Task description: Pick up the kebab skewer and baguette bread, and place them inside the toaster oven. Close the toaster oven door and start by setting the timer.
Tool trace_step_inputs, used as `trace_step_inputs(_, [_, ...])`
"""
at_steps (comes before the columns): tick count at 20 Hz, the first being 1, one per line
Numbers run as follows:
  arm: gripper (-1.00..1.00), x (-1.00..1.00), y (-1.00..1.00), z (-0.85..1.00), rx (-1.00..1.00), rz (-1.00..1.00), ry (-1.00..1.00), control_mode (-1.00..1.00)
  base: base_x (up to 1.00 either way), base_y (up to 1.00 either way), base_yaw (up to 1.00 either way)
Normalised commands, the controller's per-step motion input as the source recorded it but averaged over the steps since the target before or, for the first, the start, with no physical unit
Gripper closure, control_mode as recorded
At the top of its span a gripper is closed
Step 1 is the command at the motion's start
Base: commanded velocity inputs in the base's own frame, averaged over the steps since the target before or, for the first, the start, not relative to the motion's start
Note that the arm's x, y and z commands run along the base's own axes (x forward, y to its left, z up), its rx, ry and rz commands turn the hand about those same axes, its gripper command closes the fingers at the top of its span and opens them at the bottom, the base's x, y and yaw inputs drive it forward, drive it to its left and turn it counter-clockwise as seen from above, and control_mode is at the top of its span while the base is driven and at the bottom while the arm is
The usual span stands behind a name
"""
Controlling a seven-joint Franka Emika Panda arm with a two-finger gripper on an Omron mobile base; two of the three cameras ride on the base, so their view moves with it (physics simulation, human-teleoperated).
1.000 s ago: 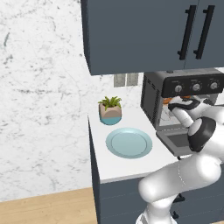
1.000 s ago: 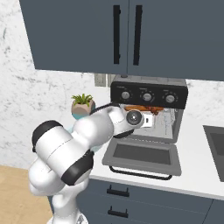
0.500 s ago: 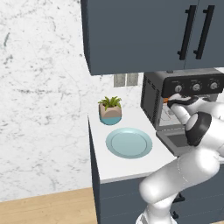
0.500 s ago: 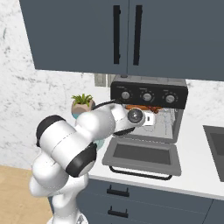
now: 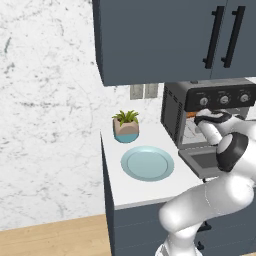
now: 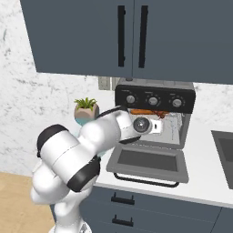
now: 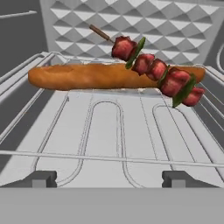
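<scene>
The toaster oven [image 6: 154,98] stands on the counter with its door [image 6: 148,161] dropped flat and open. In the hand view, the orange-brown baguette bread [image 7: 87,75] lies across the back of the wire rack [image 7: 105,131]. The kebab skewer [image 7: 157,72] rests slantwise over the baguette's right end. My gripper [image 7: 110,179] is open at the front of the rack with nothing between its fingertips, a short way from both foods. From the right base, the gripper [image 6: 157,127] sits at the oven's mouth above the door, below the food [image 6: 145,112]. The oven [image 5: 210,97] also shows at the left base view's right edge.
A light blue plate [image 5: 147,163] lies bare on the white counter left of the oven. Behind it stands a small potted plant [image 5: 126,126]. Dark blue cabinets [image 6: 132,36] hang right above the oven. A sink edge [image 6: 225,154] shows at the far right.
The arm has shifted slightly and the hand sits a little lower at the oven mouth. The baguette and skewer lie still on the rack.
</scene>
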Motion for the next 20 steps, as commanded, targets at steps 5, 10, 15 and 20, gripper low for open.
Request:
trace_step_inputs(5, [-1.00,-0.46,-0.05,0.27,0.00,0.00,-0.04,-1.00,0.00,0.00,0.00])
trace_step_inputs(10, [-1.00,-0.42,0.00,0.28,0.00,0.00,-0.04,-1.00,0.00,0.00,0.00])
trace_step_inputs(15, [-1.00,-0.36,-0.06,0.13,0.00,0.00,0.00,-1.00,0.00,0.00,0.00])
trace_step_inputs(20, [-1.00,-0.24,-0.19,0.01,0.00,0.00,0.00,-1.00,0.00,0.00,0.00])
